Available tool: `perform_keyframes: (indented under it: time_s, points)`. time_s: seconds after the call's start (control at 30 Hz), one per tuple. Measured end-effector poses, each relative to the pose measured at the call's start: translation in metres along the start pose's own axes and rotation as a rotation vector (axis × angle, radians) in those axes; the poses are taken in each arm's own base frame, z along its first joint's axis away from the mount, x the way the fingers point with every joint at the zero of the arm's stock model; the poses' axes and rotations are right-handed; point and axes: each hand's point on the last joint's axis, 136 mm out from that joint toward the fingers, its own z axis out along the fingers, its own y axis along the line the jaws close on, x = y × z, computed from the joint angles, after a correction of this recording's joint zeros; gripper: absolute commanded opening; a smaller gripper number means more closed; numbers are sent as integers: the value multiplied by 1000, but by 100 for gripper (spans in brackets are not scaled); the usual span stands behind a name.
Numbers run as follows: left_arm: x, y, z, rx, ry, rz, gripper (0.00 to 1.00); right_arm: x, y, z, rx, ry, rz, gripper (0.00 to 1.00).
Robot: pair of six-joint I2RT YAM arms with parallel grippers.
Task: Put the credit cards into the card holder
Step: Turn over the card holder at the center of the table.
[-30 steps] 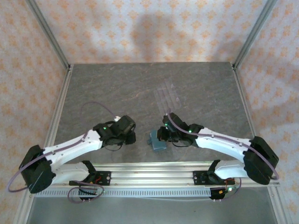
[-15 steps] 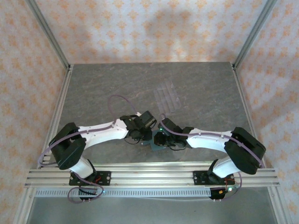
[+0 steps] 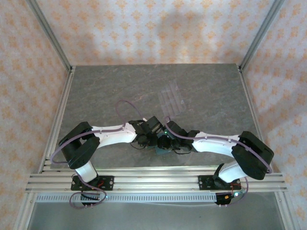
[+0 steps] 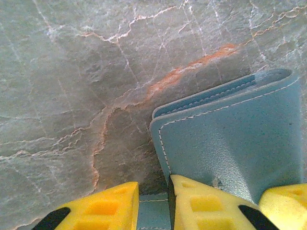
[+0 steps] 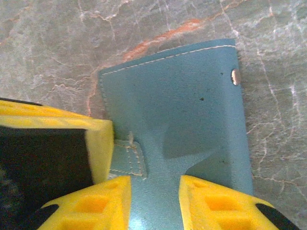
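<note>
Left tool (image 4: 153,205): narrow, still closing around a stitched strap (image 5: 127,160) of the wallet (image 5: 182,105).
Right tool (image 5: 156,201): fingers partly apart, wallet leather showing in the gap; cannot tell whether it grips or only touches.
Wallet: lying on the bench (image 4: 72,72), beneath both tools.
Left wrist view: two stacked layers at the fold beyond the tool; a yellow finger (image 4: 285,206) of the other tool just to the right.
Right wrist view: pale stud (image 5: 235,76) at the wallet's far right edge.
Top view: clear rack (image 3: 171,98) well beyond both tools; wallet mostly hidden beneath them.
</note>
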Motion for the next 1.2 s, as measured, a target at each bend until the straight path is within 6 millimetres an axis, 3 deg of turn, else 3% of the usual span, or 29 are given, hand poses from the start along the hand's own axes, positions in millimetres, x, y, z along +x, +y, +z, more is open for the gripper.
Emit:
perform_keyframes:
  time_s: [0.2,0.3,0.5,0.67,0.93,1.1,1.2]
  points:
    - [5,5,8,10,-4,-14,23,-17,-1,-28,-19,-68,14,52]
    - [5,5,9,18,-11,-19,23,-23,-10,-33,-1,-80,16,58]
    - [5,5,9,26,-17,-24,22,-18,-28,-16,48,-15,22,65]
    - [5,5,10,29,-19,-24,23,-6,-24,3,-6,51,23,64]
    - [5,6,11,31,-21,-27,22,-4,-12,11,-104,69,62,40]
    - [5,6,11,30,-21,-28,21,-3,-1,9,-180,77,84,2]
    - [4,5,9,37,-26,-28,21,-6,3,2,-188,56,66,0]
